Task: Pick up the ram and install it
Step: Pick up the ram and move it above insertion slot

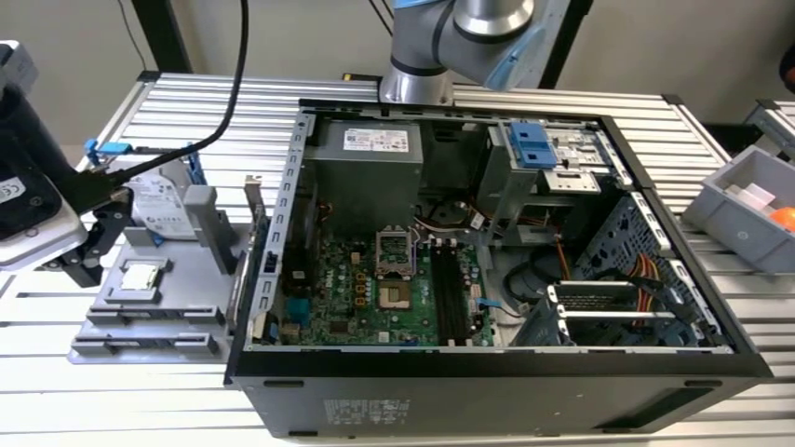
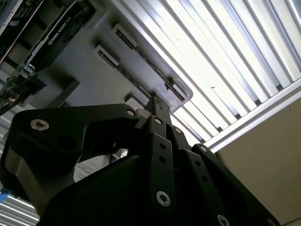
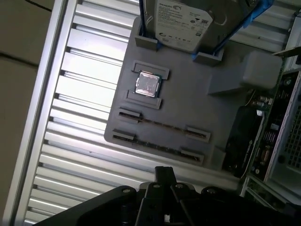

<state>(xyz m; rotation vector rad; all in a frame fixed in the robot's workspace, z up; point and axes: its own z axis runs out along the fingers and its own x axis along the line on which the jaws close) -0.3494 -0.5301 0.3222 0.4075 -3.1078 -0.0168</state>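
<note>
On the grey fixture tray (image 3: 188, 101), outside the open computer case (image 1: 497, 377) and to the exterior view's left of it: the ram (image 3: 162, 125) stands on edge between two slotted end holders.

- Ram appearance, first wrist view: seen edge-on, it reads as one long, very thin dark strip with a faint brownish tint along its length. It runs straight from holder to holder. Chips and label cannot be made out from this angle.
- A second pair of holders lies just beside it, on the side away from the processor, and carries a similar thin dark line. Cannot tell for certain that it is another stick.
- Same tray: the small square silver processor (image 3: 147, 84) sits in its recess next to the ram row. The hard drive (image 3: 181, 21), in its blue frame, is at the far end.
- Gripper (image 3: 164, 172): hangs above the tray edge nearest the ram rows, apart from the ram and not touching it. In both wrist views the two finger linkages converge to a single tip, so the fingers look drawn together, with nothing held between them.
- Inside the case, the long memory slots (image 1: 450, 293) beside the processor socket on the green motherboard (image 1: 354, 303) show no stick seated.
- Tray and case rest on a slatted metal table (image 1: 125, 410).
</note>
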